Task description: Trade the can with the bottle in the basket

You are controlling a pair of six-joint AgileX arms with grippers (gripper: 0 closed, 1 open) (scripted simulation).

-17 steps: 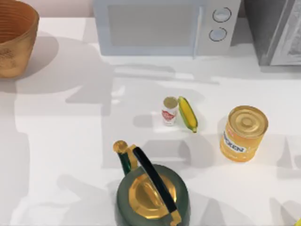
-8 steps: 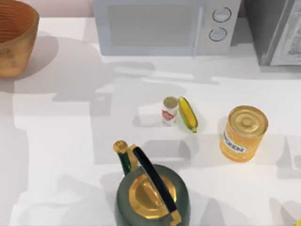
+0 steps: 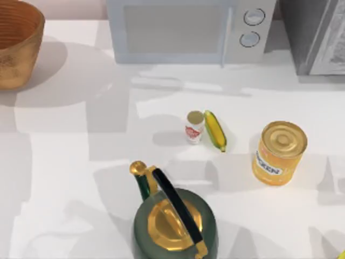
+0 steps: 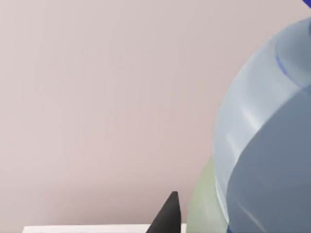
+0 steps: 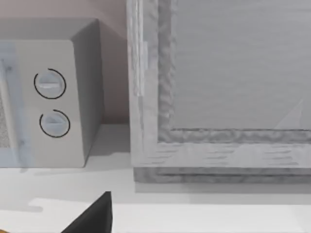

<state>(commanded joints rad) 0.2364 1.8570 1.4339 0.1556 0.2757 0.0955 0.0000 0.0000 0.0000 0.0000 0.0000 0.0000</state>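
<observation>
Only the arm shadows on the bench (image 3: pixel 64 162) shift, while the left jaws grip the bottle (image 4: pixel 272 160), light, smooth, slippery; right jaws' state I cannot tell; the can (image 3: pixel 194 127) stands mid-frame, basket (image 3: pixel 16 48) upper left.

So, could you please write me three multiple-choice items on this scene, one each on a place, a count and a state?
1. What lies right beside the can?
A. the kettle
B. the banana
C. the basket

2. How many round knobs does the microwave have?
A. one
B. two
C. four

3. How does the orange can stand?
A. upright, lid up
B. on its side
C. upside down in the basket

Answers:
1 B, the banana lies against the can's right side in the top view.
2 B, two knobs sit one above the other.
3 A, its gold lid faces up.
</observation>
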